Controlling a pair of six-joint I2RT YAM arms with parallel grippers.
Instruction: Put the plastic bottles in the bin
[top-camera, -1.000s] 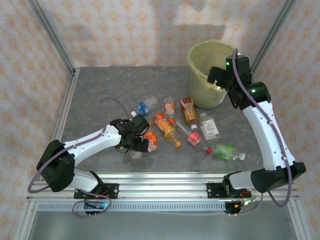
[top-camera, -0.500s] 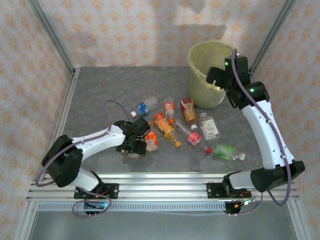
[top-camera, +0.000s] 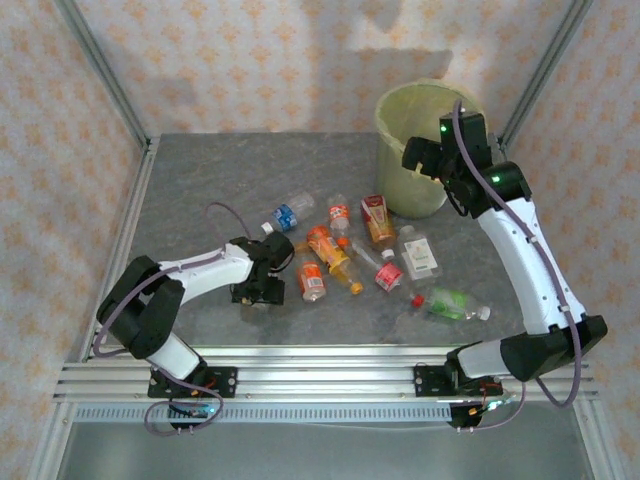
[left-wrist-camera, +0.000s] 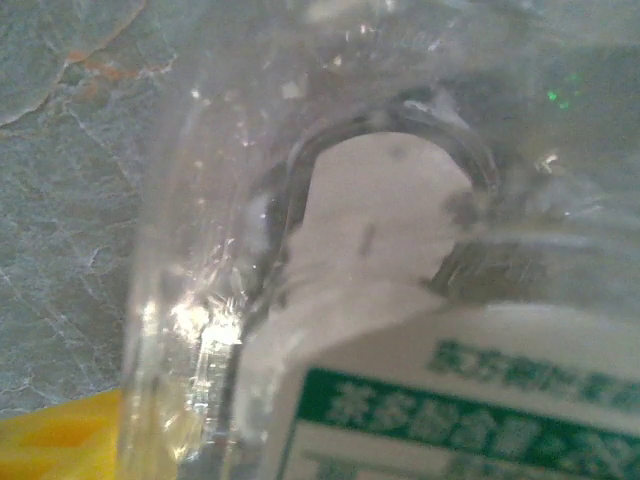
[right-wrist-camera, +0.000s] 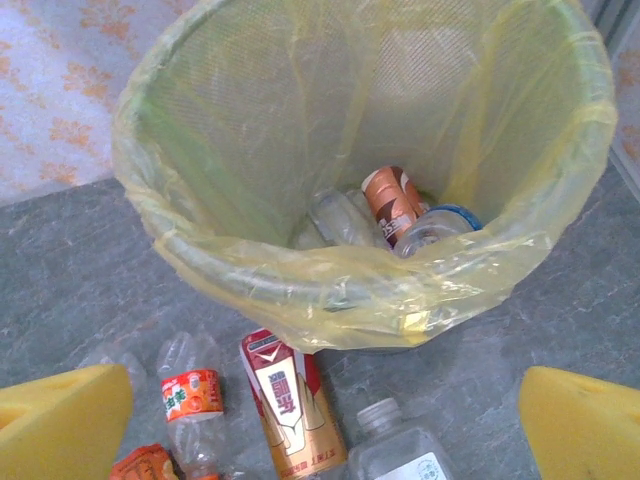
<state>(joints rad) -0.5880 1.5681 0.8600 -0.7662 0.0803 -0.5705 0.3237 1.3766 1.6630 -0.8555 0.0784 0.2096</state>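
Grey, slate-veined stone makes up the bench (top-camera: 200, 190), fenced by aluminium rails and patterned wallpaper, and the plastic bottles (top-camera: 345, 250) lie scattered on their sides across its middle, with a few more already down in the bin (top-camera: 408, 190) at the far right corner. The left claw (top-camera: 262, 290) sits low at the near-left edge of the scatter, on a clear bottle (left-wrist-camera: 400, 250). From its wrist that bottle's thin, glossy wall and white, green-printed label press right up to the lens, with one yellow foam pad (left-wrist-camera: 60, 440) beside it. I cannot tell whether the grip has actually closed on it. The right claw (top-camera: 418, 158) hangs released above the bin's rim (right-wrist-camera: 350, 300), its foam pads (right-wrist-camera: 60, 420) spread wide with nothing between them. The likeliest trouble is the bottle itself: smooth, round and easily dented, it could squirt out of soft pads or buckle and swing if caught off-centre. An orange-labelled bottle (top-camera: 312, 282) lies just beside it and, being a cylinder, could roll off if nudged. The bin stands well away from the left arm with the right arm parked over it, so a carry there risks the arms meeting. The crinkled yellow bag folded loosely over the rim could also snag a finger.
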